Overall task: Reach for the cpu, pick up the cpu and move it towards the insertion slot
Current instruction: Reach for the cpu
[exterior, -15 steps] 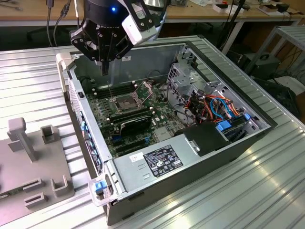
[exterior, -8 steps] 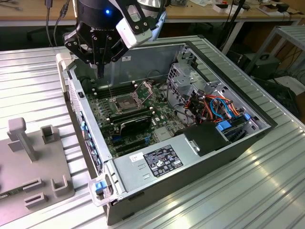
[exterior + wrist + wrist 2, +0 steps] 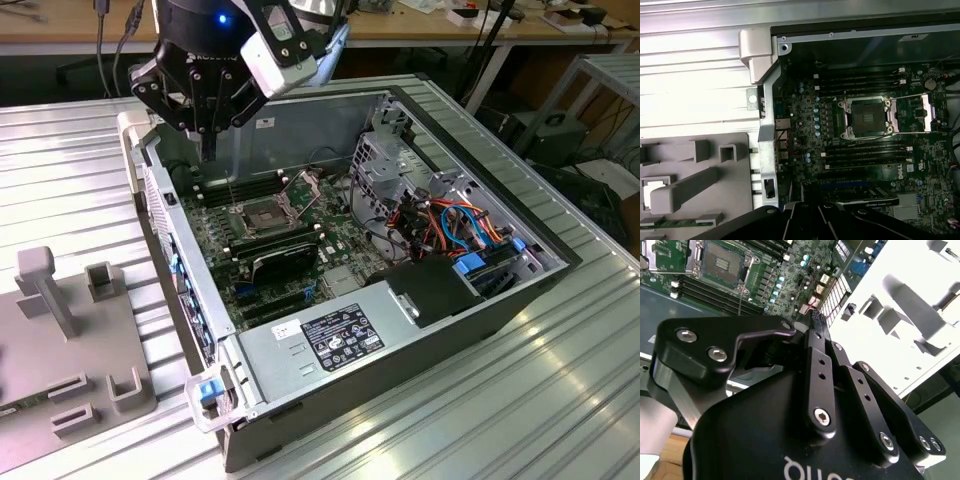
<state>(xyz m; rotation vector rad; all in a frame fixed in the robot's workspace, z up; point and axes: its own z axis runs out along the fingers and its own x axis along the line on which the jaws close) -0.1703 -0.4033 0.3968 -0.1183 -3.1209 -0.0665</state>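
Observation:
The insertion slot (image 3: 262, 215) is a square socket with a silver frame and a bare dark centre on the green motherboard, also seen in both wrist views (image 3: 722, 262) (image 3: 865, 117). Its hinged bracket (image 3: 305, 186) stands open. A pale square piece that looks like the cpu (image 3: 653, 186) lies in a pocket of the grey fixture (image 3: 695, 180) outside the case. My gripper (image 3: 209, 150) hangs above the case's wall on the exterior view's left, pointing down, above and apart from the socket. Its fingers (image 3: 815, 325) are drawn together with nothing between them.
The open computer case (image 3: 470, 130) holds memory slots (image 3: 865, 150), a black card (image 3: 285, 258), a metal drive cage (image 3: 385, 170), coloured cables (image 3: 460, 225) and a power supply (image 3: 330, 340). The grey fixture (image 3: 60, 330) has upright posts. A ribbed metal table (image 3: 560, 400) lies underneath.

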